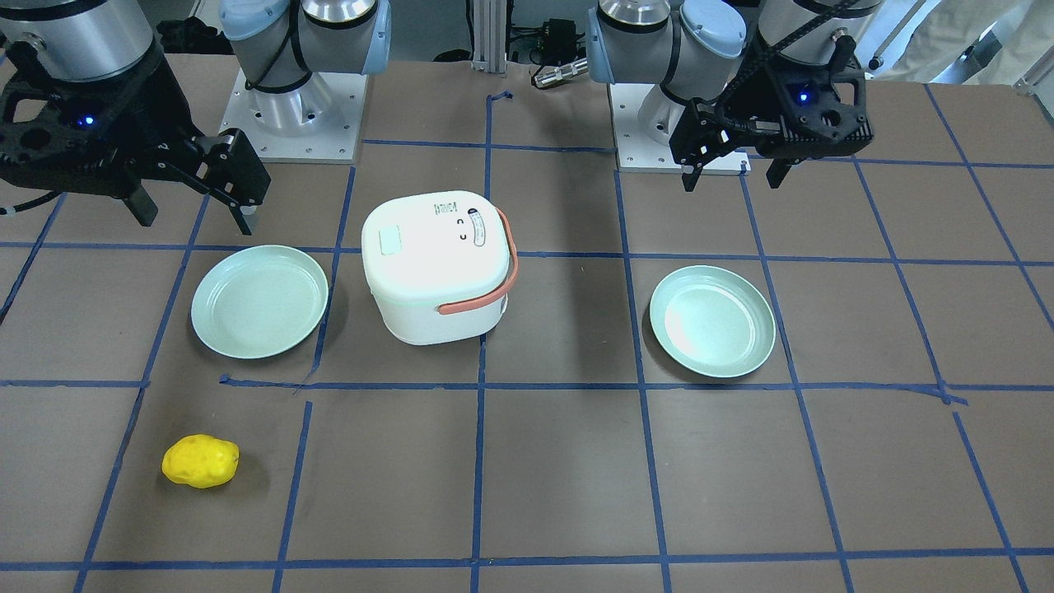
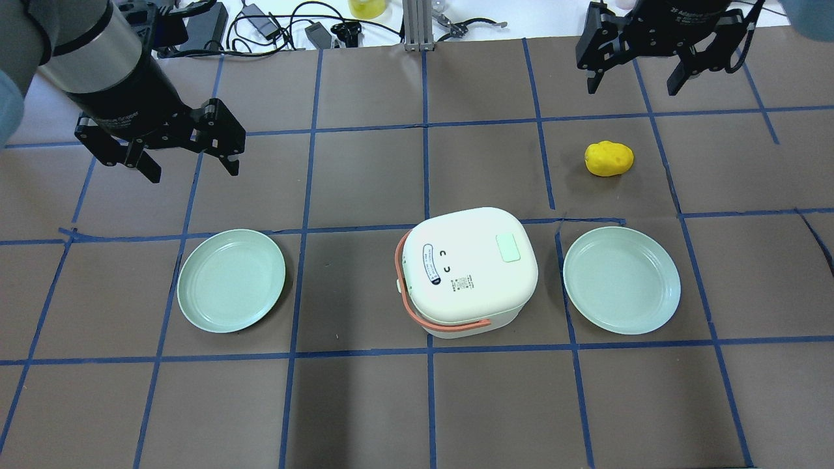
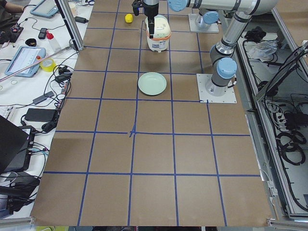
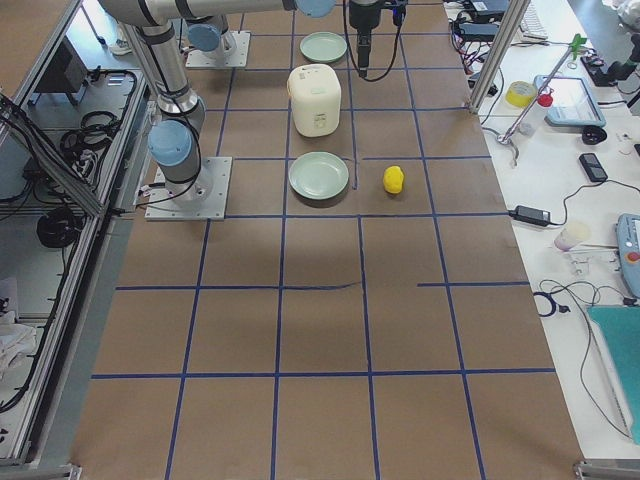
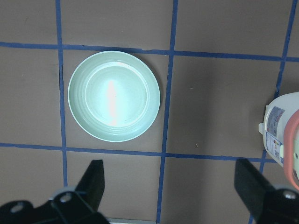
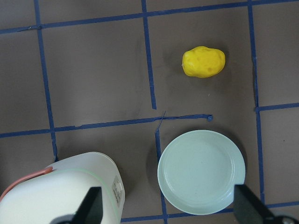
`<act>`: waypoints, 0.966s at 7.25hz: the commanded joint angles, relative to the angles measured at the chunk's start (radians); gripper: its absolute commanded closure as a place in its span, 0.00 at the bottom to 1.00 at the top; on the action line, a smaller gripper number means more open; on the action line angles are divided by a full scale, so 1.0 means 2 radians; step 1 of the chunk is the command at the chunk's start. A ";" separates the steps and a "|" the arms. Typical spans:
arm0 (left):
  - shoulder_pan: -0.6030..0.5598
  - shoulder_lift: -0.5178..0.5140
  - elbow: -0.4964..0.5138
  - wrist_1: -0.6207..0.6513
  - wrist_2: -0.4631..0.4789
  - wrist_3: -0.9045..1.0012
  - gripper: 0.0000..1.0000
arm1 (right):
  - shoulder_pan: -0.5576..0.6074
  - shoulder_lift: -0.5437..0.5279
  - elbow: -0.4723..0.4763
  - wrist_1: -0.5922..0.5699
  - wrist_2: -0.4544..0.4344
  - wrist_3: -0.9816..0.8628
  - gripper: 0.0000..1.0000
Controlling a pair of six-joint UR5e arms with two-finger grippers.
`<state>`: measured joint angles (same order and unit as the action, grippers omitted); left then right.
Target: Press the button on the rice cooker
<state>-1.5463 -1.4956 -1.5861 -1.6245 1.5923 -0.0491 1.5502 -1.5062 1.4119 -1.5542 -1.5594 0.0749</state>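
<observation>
Rice cooker sits mid-frame in the overhead view on the tabletop. Left pincer, upper left, and right pincer, upper right, both hang open, well apart from it.

i get bright, even light from above; all views are sharp. soft dark shadow bands lie on the counter and beside the rice cooker. a white glare streak sits on the left plate in the left wrist view, a paler sheen in the front view. far objects are tiny in the side views.
</observation>
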 commanded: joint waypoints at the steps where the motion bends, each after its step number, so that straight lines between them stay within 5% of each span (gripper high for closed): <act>1: 0.000 0.000 0.000 0.000 0.000 0.000 0.00 | 0.000 -0.001 0.001 -0.001 0.005 0.002 0.00; 7: 0.000 0.000 0.000 0.000 0.000 -0.001 0.00 | 0.001 -0.002 0.002 0.001 -0.004 0.001 0.00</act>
<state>-1.5463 -1.4956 -1.5861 -1.6245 1.5923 -0.0494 1.5523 -1.5117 1.4152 -1.5536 -1.5656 0.0773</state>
